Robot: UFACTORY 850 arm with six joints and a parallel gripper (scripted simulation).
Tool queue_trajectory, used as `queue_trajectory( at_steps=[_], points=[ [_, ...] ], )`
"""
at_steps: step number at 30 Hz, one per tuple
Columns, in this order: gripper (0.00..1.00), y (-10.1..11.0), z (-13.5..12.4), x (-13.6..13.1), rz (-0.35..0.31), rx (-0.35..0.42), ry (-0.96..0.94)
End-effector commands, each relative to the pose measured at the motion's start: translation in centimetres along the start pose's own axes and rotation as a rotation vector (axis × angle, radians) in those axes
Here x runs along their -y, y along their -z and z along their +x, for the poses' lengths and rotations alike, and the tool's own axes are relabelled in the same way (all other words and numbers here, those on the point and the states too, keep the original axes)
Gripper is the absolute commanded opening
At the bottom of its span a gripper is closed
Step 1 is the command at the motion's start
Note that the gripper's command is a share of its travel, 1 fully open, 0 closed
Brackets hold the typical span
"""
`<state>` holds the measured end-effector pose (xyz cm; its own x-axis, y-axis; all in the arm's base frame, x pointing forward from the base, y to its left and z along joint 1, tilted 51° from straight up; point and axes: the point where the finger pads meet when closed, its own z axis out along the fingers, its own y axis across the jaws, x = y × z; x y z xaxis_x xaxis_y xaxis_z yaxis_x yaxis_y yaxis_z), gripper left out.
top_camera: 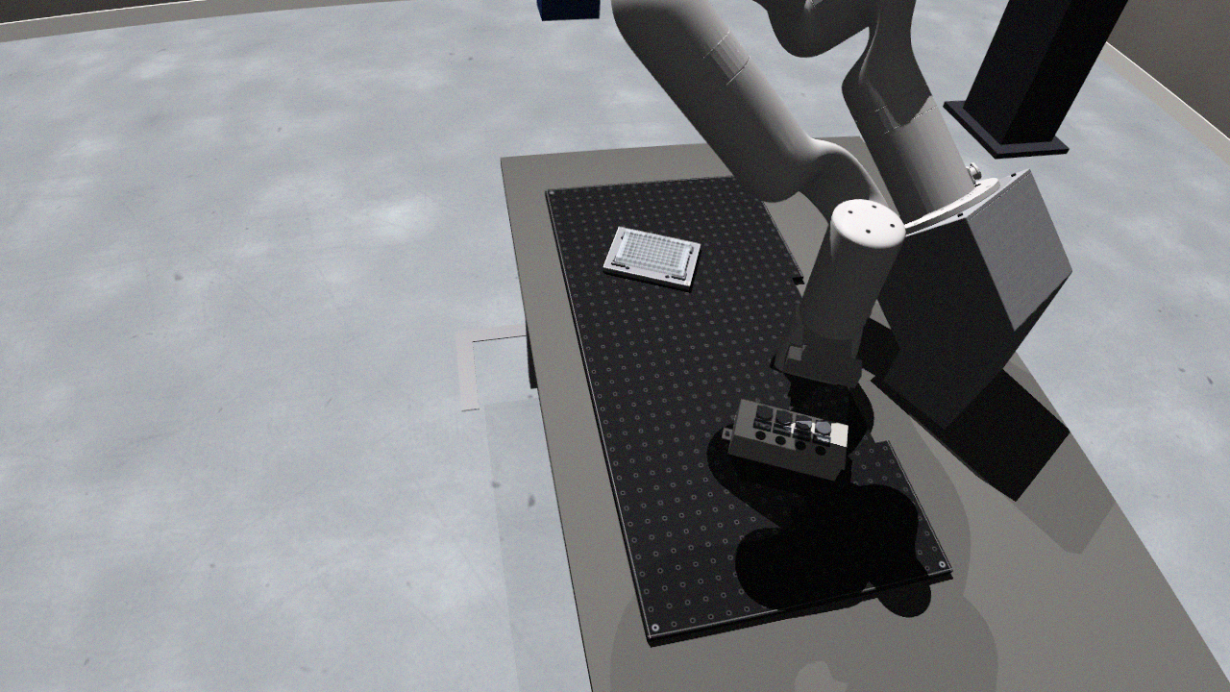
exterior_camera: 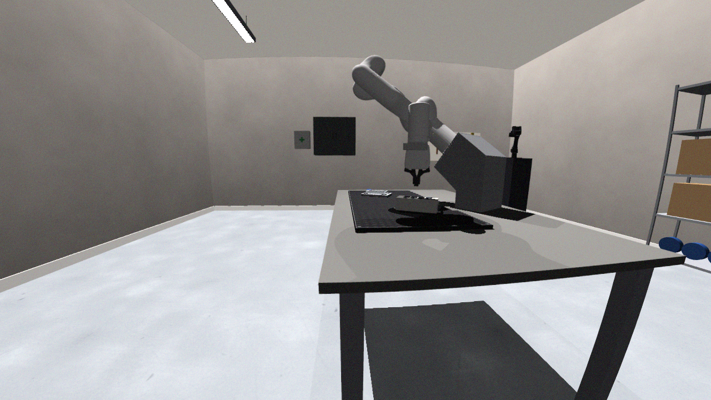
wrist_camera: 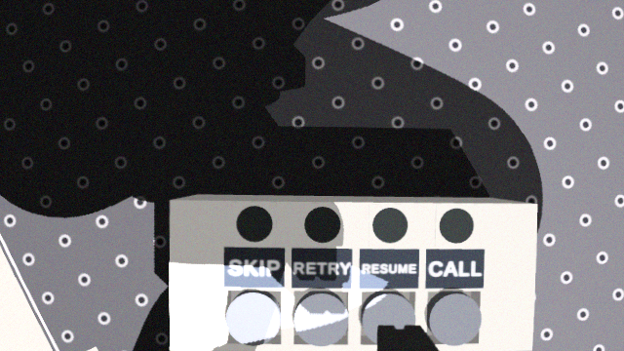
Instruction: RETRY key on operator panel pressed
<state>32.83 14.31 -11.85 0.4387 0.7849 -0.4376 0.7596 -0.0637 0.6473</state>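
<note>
RETRY key sits second from the left on the operator panel, between SKIP and RESUME, with CALL at the right end; all four lamps above the labels are dark. Closed, empty fingers hang just above the panel, nearest RESUME. Beyond the panel on the perforated mat lies a well plate, on the desk.

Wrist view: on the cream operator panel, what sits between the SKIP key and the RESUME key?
The round grey RETRY key, under its dark RETRY label. The shut gripper shows below the RESUME key; SKIP key is leftmost.
</note>
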Motion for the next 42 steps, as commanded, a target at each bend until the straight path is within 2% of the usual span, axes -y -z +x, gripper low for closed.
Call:
queue_trajectory(
  at_steps=[1,18,42],
  points=[
    [0.00,1.6,-0.1,2.3,0.000,-0.001,0.000],
    [0.00,1.6,-0.1,2.4,0.000,-0.001,0.000],
    [0.00,-1.9,-0.1,2.4,0.000,-0.001,0.000]
  ],
)
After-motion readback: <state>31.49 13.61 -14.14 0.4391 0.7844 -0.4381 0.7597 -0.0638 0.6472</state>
